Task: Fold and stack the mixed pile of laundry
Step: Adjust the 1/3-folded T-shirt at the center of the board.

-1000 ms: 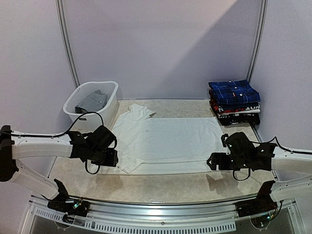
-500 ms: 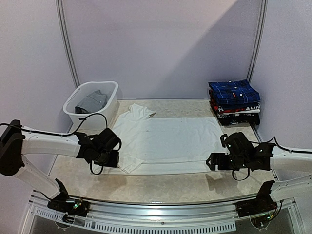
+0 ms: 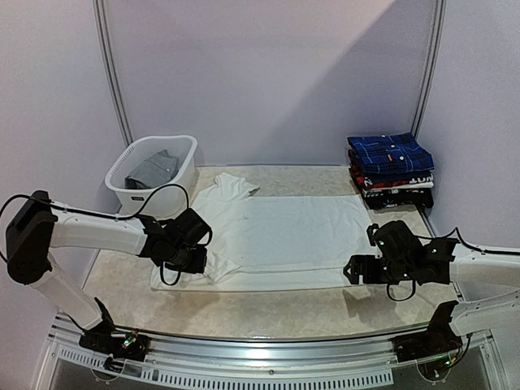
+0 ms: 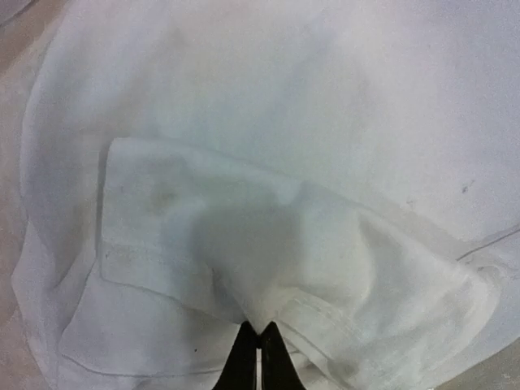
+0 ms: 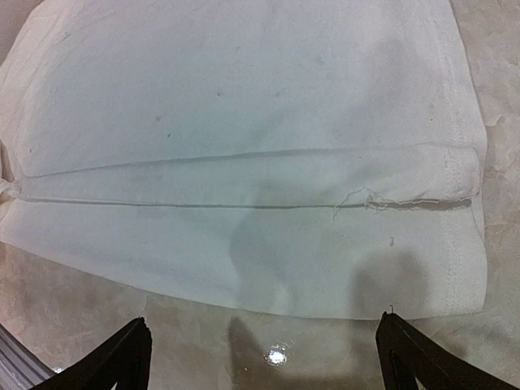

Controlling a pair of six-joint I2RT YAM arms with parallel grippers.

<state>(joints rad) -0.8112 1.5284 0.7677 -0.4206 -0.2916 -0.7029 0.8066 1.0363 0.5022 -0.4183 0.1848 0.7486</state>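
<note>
**Laundry on the counter (image 3: 268,313): left jaws pinching, right jaws spread**

At the far left stands a white slotted basket (image 3: 184,154) with a grey garment (image 3: 153,168) lying crumpled inside it. Just near of the basket, the left arm (image 3: 97,231) reaches rightward and low over the counter to the near-left corner of the white shirt (image 3: 284,231). The left jaws are pressed together on a raised fold of that shirt. In the left wrist view their dark tips meet at the hemmed edge of a sleeve that is doubled over onto the body of the white shirt (image 4: 341,106).

The shirt itself lies flat across the middle of the counter. One sleeve points toward the far-left, and its straight hem lies toward the right. The near long edge is turned over on itself, leaving a crease that runs left to right.

At the near-right corner of the shirt, the right arm (image 3: 479,264) comes in from the right. The right jaws are spread wide and hold nothing. The right wrist view shows them just near of the folded edge of the white shirt (image 5: 244,106), above bare counter, apart from the cloth.

At the far right, right beside the shirt's far-right corner, sits a stack of folded garments (image 3: 394,185). A dark blue plaid shirt (image 3: 390,152) lies on top.
</note>
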